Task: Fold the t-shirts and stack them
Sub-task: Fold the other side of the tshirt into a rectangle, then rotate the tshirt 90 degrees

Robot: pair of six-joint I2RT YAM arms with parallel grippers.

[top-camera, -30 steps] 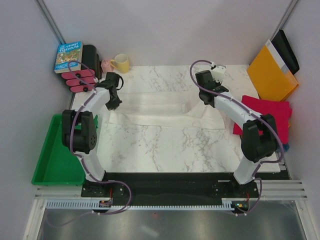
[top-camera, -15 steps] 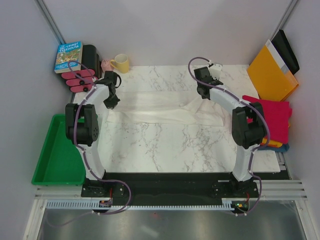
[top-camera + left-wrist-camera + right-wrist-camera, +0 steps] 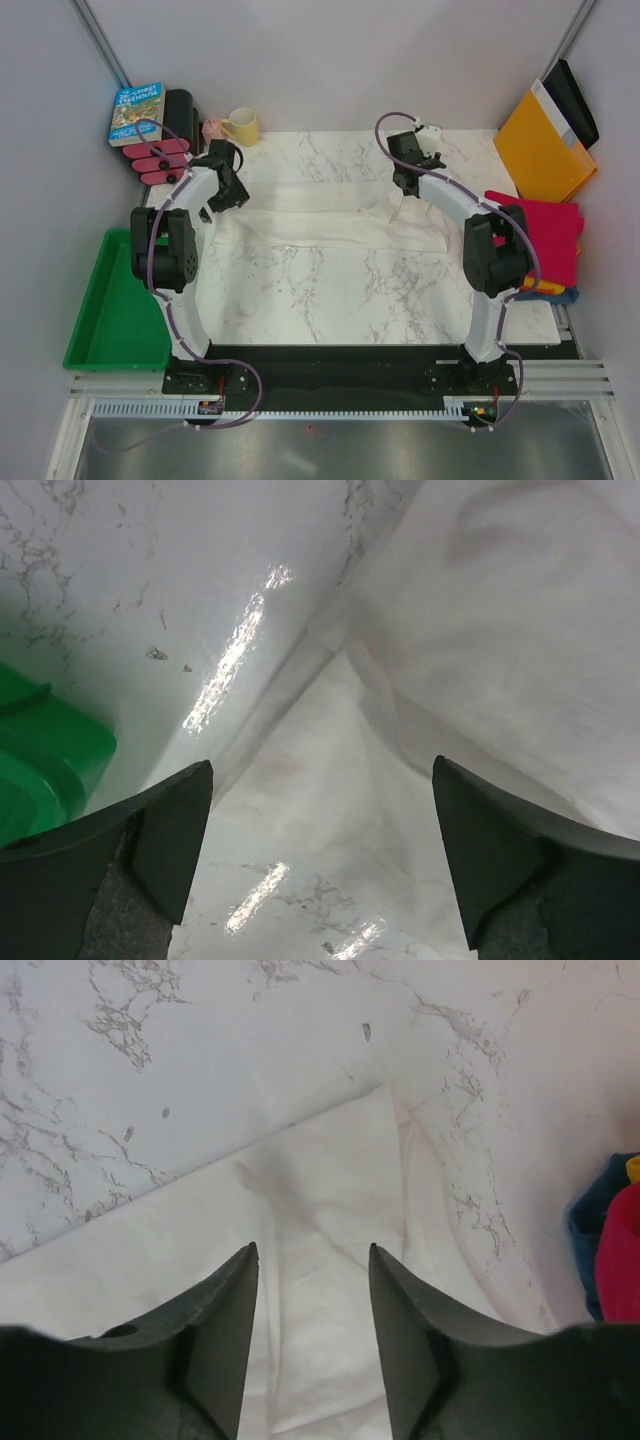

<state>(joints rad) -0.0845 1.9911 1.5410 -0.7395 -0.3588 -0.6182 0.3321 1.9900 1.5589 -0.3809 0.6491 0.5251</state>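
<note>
The white t-shirt (image 3: 320,215) lies flat and wrinkled across the far half of the marbled table. My left gripper (image 3: 232,195) hovers over its left end, jaws wide open, with only cloth (image 3: 430,650) and tabletop below the gripper (image 3: 321,763). Over the shirt's right end my right gripper (image 3: 403,186) is open too; in the right wrist view this gripper (image 3: 312,1248) has a shirt corner (image 3: 340,1170) under it and nothing gripped. A folded crimson t-shirt (image 3: 545,225) tops a stack at the right edge, orange and dark blue (image 3: 563,293) beneath.
A green tray (image 3: 110,320) hangs off the table's left side. A yellow mug (image 3: 242,127), a book (image 3: 137,112) and pink items (image 3: 163,158) stand at the back left. An orange-yellow envelope (image 3: 545,145) leans at the back right.
Both grippers were shut on the white shirt's ends and now stand open, having let the cloth go. The shirt has settled flat on the far half of the table.
</note>
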